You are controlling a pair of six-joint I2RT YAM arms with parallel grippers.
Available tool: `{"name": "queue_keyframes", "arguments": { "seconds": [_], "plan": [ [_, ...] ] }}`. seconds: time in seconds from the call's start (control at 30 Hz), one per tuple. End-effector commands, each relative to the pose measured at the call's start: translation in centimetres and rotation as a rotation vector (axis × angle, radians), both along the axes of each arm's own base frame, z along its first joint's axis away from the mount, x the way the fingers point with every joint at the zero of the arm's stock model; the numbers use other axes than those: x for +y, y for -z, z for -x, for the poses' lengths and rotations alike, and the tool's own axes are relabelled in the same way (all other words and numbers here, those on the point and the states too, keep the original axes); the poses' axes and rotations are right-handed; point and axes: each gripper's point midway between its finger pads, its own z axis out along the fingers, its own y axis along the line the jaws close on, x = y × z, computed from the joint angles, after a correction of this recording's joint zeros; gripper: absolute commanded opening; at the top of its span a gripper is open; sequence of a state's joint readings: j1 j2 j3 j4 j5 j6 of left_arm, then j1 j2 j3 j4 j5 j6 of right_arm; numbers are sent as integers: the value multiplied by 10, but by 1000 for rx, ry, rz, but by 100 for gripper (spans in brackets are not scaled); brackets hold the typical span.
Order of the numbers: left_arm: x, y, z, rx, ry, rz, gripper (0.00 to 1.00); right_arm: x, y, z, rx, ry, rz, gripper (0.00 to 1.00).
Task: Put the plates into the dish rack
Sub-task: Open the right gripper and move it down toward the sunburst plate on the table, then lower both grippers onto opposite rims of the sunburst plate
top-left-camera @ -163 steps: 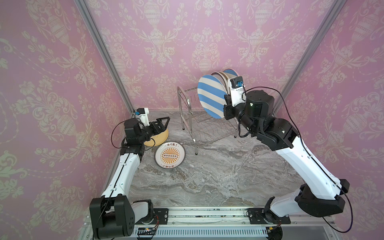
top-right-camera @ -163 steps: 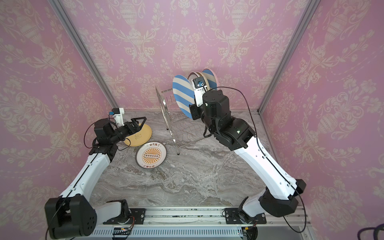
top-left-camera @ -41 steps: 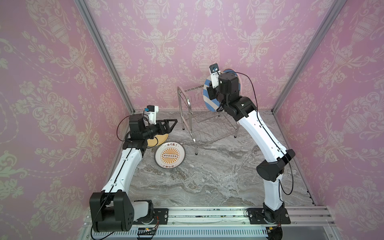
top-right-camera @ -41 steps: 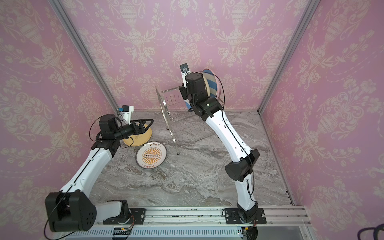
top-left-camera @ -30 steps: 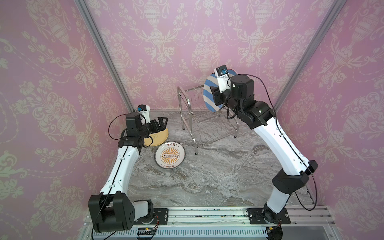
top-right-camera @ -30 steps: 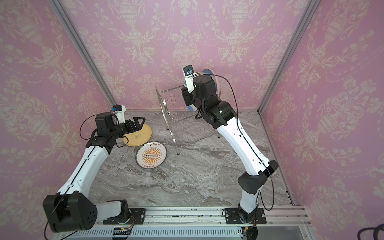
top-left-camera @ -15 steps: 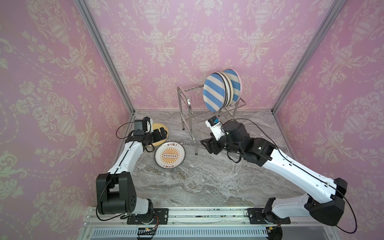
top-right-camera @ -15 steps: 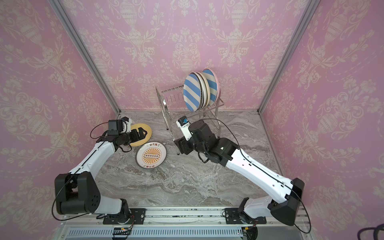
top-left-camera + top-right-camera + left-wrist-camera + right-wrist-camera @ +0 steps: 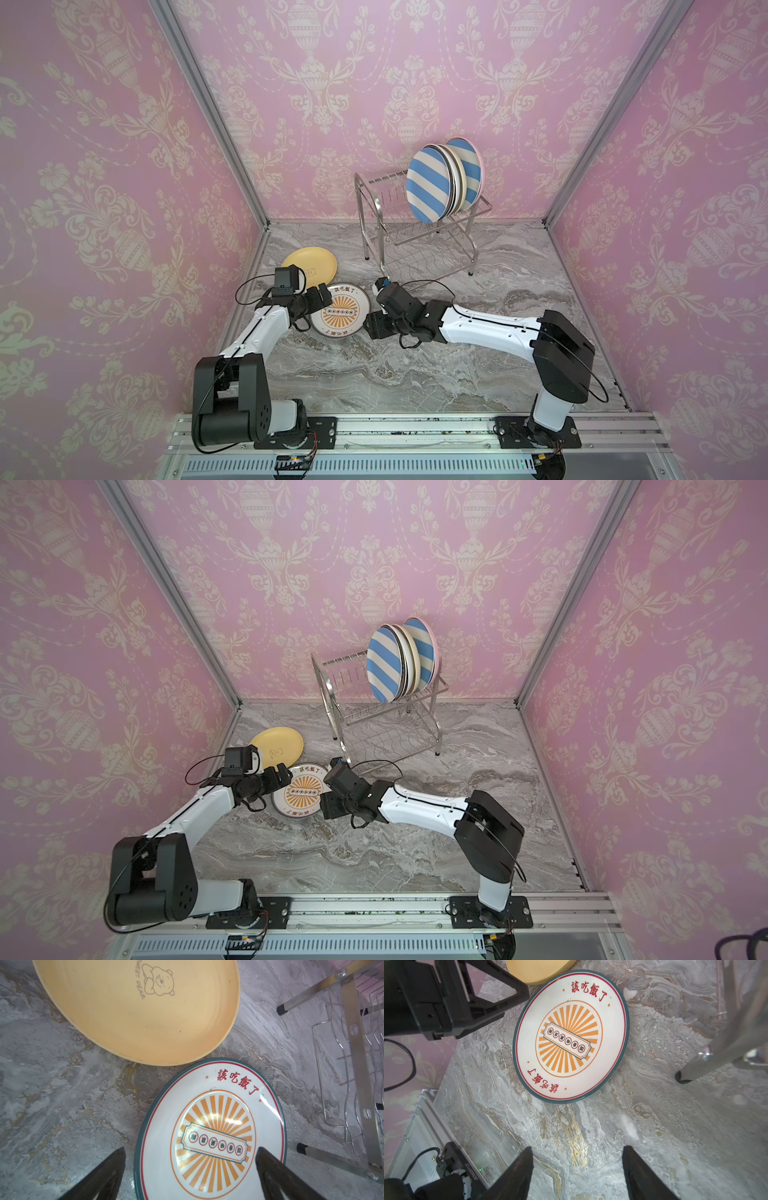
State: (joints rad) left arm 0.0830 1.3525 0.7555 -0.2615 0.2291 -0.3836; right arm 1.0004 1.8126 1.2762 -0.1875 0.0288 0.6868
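The dish rack stands at the back with several plates upright on its top shelf, a blue-white striped one in front. A yellow plate and a sunburst plate lie flat on the table. My left gripper is open and straddles the sunburst plate's left rim. My right gripper is open over bare table at that plate's near right edge, holding nothing.
The rack's black-footed legs stand close to the right of the sunburst plate. The pink side wall runs just left of the yellow plate. The rack's lower shelf holds nothing.
My right arm left the striped plate in the rack and swung down to the table beside the sunburst plate. My left gripper shifted from the yellow plate to the sunburst plate.
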Motion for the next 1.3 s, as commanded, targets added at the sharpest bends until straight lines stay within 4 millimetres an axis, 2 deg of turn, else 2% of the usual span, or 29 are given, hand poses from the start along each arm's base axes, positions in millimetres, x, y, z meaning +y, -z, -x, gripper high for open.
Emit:
{"name": "queue_keyframes", "arguments": {
  "seconds": [0.0, 0.17, 0.47, 0.7, 1.27],
  "plan": [
    [1, 1, -7, -32, -8, -7, 99, 24, 0, -3, 67, 75, -135, 69],
    [-1, 11, -12, -4, 20, -8, 99, 35, 18, -3, 59, 56, -74, 69],
    [-7, 19, -24, 15, 54, 21, 99, 26, 32, -4, 25, 32, 55, 70],
    [-11, 15, -35, 12, 86, 23, 99, 28, 28, -3, 9, -6, 56, 71],
    [-39, 37, -50, 97, 221, 38, 99, 17, 14, 5, -27, -37, 44, 73]
  ]
}}
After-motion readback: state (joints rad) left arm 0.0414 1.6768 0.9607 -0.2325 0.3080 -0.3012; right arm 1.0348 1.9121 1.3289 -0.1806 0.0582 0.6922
